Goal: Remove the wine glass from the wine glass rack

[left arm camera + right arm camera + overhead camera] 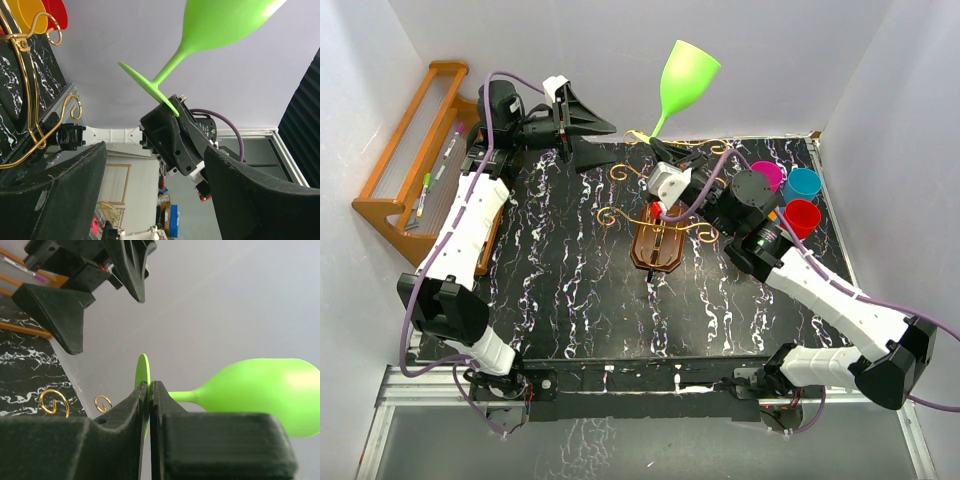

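Observation:
The green wine glass [687, 78] is tilted in the air above the back of the table, bowl up and to the right. My right gripper [655, 145] is shut on the thin round foot [142, 371] of the wine glass [265, 390], with its fingers [120, 415] pinching the disc edge-on. The wine glass rack [658, 247], a dark brown base with gold scroll arms [620, 215], stands below and in front of it at mid table. My left gripper [605, 143] hangs open and empty at the back left, facing the wine glass [220, 25].
An orange-brown slatted shelf [415, 150] with pens leans at the far left. Magenta [767, 175], blue [801, 184] and red [802, 217] cups stand at the back right. Orange and red rounded shapes [35, 10] show beside the rack's gold wire [30, 100].

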Tool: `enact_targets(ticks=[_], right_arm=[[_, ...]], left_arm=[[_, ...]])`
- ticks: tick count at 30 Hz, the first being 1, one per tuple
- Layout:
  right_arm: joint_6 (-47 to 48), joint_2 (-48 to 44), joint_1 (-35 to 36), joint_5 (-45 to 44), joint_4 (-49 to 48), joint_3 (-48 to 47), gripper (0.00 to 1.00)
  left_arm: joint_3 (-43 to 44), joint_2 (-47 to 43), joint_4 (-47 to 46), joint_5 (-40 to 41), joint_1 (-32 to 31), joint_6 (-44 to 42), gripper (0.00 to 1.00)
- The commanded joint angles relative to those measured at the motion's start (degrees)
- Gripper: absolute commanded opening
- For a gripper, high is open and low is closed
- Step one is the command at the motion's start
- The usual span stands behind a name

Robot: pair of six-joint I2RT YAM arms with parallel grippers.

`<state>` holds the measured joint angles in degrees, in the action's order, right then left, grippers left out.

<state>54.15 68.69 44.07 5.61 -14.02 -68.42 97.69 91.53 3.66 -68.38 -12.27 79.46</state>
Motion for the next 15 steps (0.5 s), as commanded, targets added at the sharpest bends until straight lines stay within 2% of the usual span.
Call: enact_targets(ticks=[1, 10, 15], right_arm=[[0.8, 0.5, 1.3, 2.9, -5.0, -0.8, 0.08], [2.6, 3.9, 5.1, 1.3, -8.0, -0.6, 0.08], [2.7, 4.8, 6.8, 0.7, -10.4, -0.2, 0.08]], left_arm=[[0.2, -0.8, 2.5, -1.0, -0.3, -2.0, 0.76], [-1.5, -1.3, 2.6, -0.5, -0.3, -2.2, 0.74], [-3.2, -1.8, 2.8, -0.4, -0.7, -2.5, 0.67]])
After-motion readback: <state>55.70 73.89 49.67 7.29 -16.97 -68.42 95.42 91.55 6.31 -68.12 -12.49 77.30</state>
